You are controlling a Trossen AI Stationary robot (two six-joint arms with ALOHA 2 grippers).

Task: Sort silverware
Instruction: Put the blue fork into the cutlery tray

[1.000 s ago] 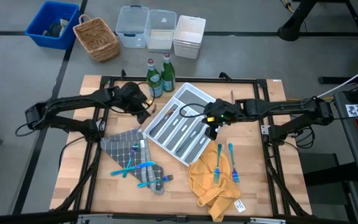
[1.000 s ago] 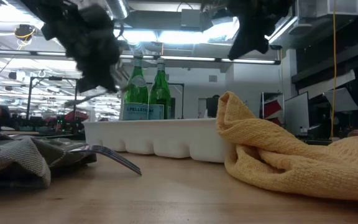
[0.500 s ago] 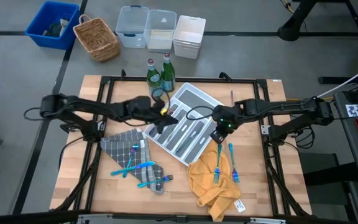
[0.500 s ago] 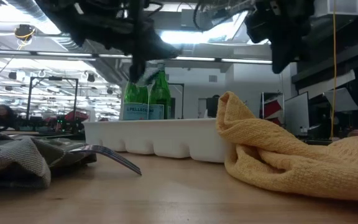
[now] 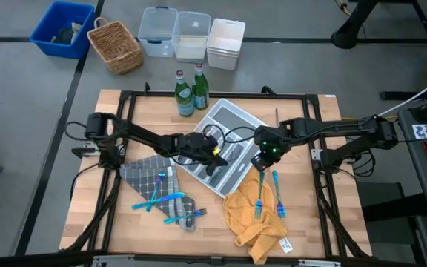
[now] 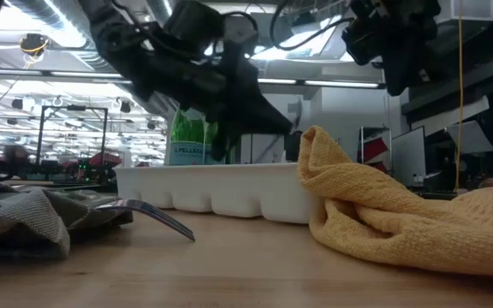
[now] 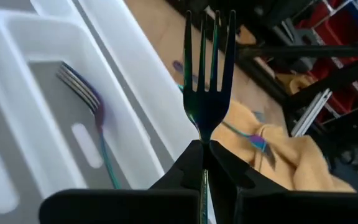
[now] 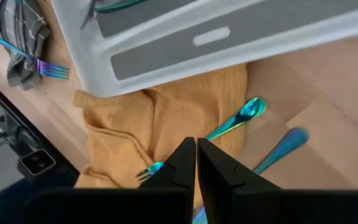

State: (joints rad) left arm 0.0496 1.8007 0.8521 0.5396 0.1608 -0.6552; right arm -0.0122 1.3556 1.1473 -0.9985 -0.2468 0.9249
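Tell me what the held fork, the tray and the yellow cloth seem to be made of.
The fork in the left gripper has a glossy, iridescent blue-green sheen: coated metal or plastic, hard to say. The tray looks like matte white moulded plastic with grey liners. The yellow cloth is soft woven fabric, textured and folded.

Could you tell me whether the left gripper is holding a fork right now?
Yes. The left gripper is shut on a fork, tines pointing outward, over the white tray.

One iridescent fork stands tines-up between fingers; another fork lies in the tray.
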